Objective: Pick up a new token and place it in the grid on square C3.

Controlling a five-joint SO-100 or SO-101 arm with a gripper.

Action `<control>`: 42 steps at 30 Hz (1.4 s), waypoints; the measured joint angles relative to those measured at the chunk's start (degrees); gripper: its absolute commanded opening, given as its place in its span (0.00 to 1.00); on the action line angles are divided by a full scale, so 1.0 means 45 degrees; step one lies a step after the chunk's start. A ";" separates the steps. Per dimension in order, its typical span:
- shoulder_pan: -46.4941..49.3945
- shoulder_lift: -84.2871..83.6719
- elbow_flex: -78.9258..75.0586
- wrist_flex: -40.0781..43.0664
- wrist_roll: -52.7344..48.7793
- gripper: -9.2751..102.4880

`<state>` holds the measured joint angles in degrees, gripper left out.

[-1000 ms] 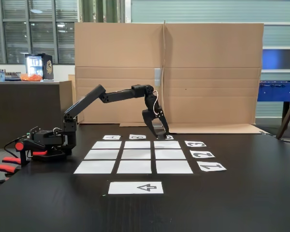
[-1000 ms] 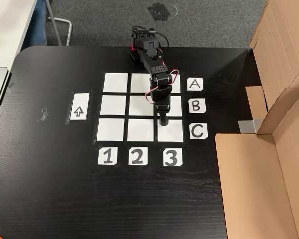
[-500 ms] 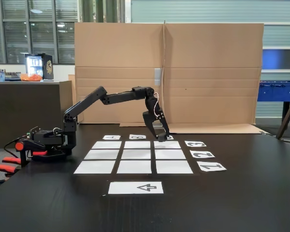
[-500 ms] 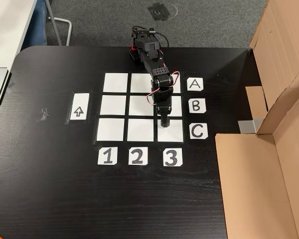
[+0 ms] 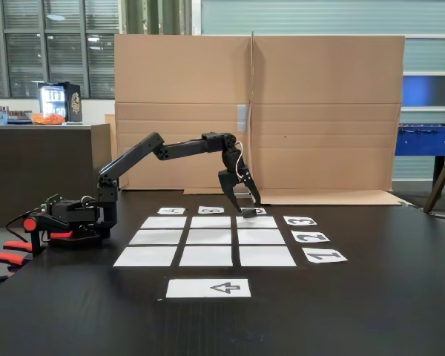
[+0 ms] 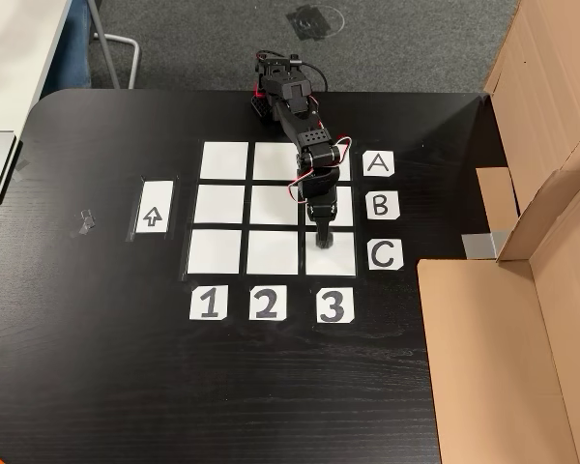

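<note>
- So, the token [image 5: 248, 211] is sitting at the tips of my hand [image 5: 249, 208], just over the far right corner of the grid [image 6: 271, 207] as a fixed view from the front shows it. From above it's too dark against my fingers to pick out.
- That corner is square C3 [image 6: 340, 259], the cell between the "C" card [image 6: 385, 254] and the "3" card [image 6: 333, 305], so I'm over the right spot.
- What changed: a second ago my fingers were less open, and now they've spread wider, with a small dark block showing below them. My guess is that's the token, just let go.
- My hand is no longer clamped on it but has opened. The fingers look spread apart, but it's all black on black.
- Pose-wise, my arm reaches out long from the base [image 5: 74, 219] at the left of the worktop [image 5: 371, 311], elbow up, wrist bent so the hand points steeply down.
- Now that it's released, all that's left is backing off.
</note>
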<state>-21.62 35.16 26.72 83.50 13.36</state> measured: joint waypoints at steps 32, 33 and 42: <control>0.2734 1.0859 0.9961 -0.3574 -0.0977 0.48; 0.3066 1.1289 1.0195 -0.3652 -0.1055 0.48; 0.6660 1.5996 1.3262 -0.4707 -0.2344 0.46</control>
<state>8.35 107.14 86.40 62.31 2.81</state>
